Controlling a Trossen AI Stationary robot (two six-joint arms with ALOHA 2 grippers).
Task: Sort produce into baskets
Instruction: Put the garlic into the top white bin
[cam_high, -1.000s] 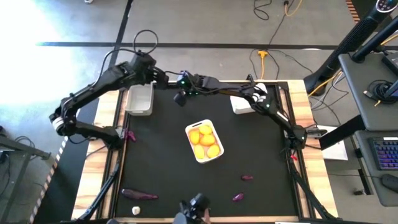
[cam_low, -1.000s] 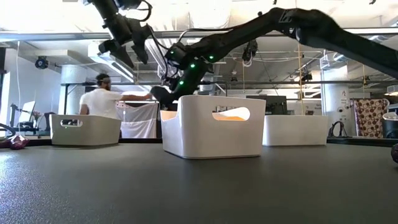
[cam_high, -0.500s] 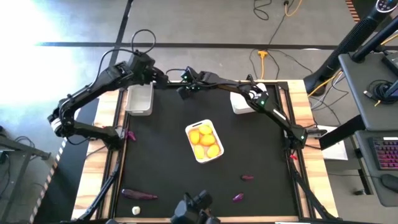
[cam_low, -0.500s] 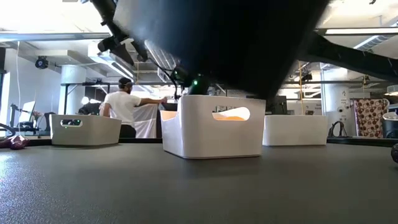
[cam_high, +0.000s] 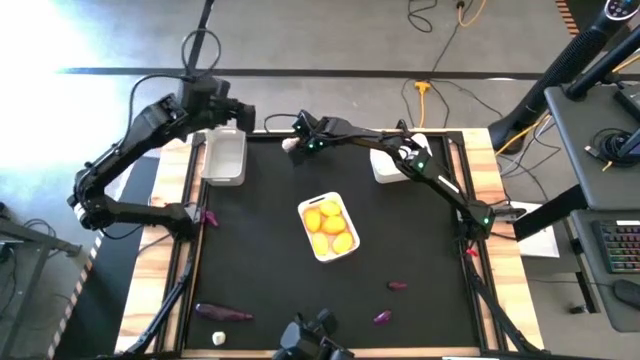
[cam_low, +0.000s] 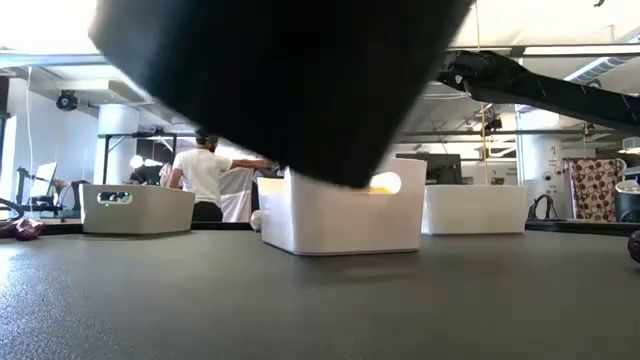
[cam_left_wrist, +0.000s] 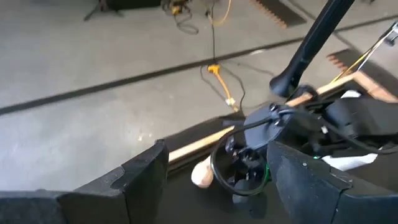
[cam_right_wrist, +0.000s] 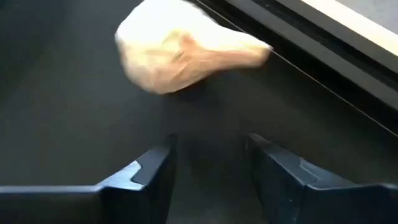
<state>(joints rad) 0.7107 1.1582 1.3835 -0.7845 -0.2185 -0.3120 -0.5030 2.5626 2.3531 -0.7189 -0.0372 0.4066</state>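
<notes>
Right claw (cam_high: 297, 141): reached across to the far edge of the table (cam_high: 420, 240), between the grey bin and the far white bin; its fingers (cam_right_wrist: 149, 171) stand apart with a gap between them and nothing clamped in that gap.
Garlic bulb (cam_right_wrist: 180, 50): a pale, lumpy bulb lying on the black mat just ahead of the right claw's fingertips, beside the table's far rim; from above it shows as a small pale spot (cam_high: 289, 144) right at the claw's tip, and from the left wrist it lies beside the right arm's wrist (cam_left_wrist: 202, 174). Whether a finger touches it cannot be told.
Left claw (cam_high: 240, 118): raised past the far left corner of the table, above the grey bin's far end; its fingers (cam_left_wrist: 146, 177) are spread wide and empty.
Grey bin (cam_high: 224, 158): at the far left of the mat; contents not readable.
Middle white bin (cam_high: 346, 222): centre of the mat, filled with yellow and orange fruits (cam_high: 328, 226).
Far white bin (cam_high: 384, 168): far right, partly under the right arm.
Purple vegetables: one long piece (cam_high: 224, 313) near the front left, two smaller ones (cam_high: 397, 285) (cam_high: 381, 317) at the front right, one (cam_high: 209, 216) at the left edge.
Second bulb (cam_high: 218, 339): front left corner, well apart from both claws.
Low view: partly blocked by a dark blurred shape; a person (cam_low: 208, 172) stands in the room behind.
</notes>
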